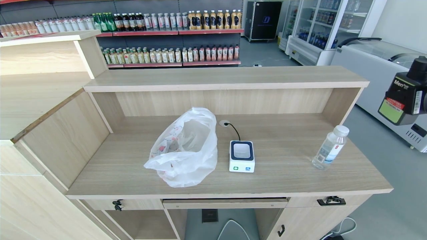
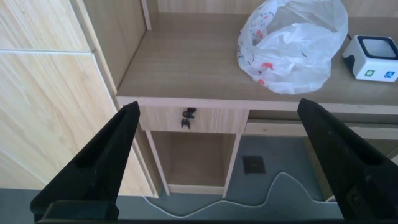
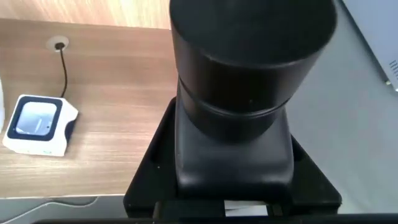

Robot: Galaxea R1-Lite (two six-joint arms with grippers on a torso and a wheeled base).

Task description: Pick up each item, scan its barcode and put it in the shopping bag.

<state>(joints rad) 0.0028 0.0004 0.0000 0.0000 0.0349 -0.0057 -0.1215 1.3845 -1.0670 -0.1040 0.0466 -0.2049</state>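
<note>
Head: black bottle (image 1: 405,96) aloft beyond the right end of the counter (image 1: 283,180); scanner (image 1: 242,156) just beside bag (image 1: 185,146) | Left wrist: my left fingers (image 2: 99,168) spread, empty | Right wrist: my right fingers (image 3: 146,183) grasp the black bottle; I should face its barcode squarely to the scanner.

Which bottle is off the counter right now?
The black green-labelled bottle, held in the air right of the wooden counter; the clear white-capped plastic bottle stands on it.

Cropping black bottle (image 1: 405,96) at head view's right edge. Cutting scanner (image 2: 375,57) at left wrist view's edge. Veiling shopping bag's (image 1: 186,146) inside behind cloudy plastic.
</note>
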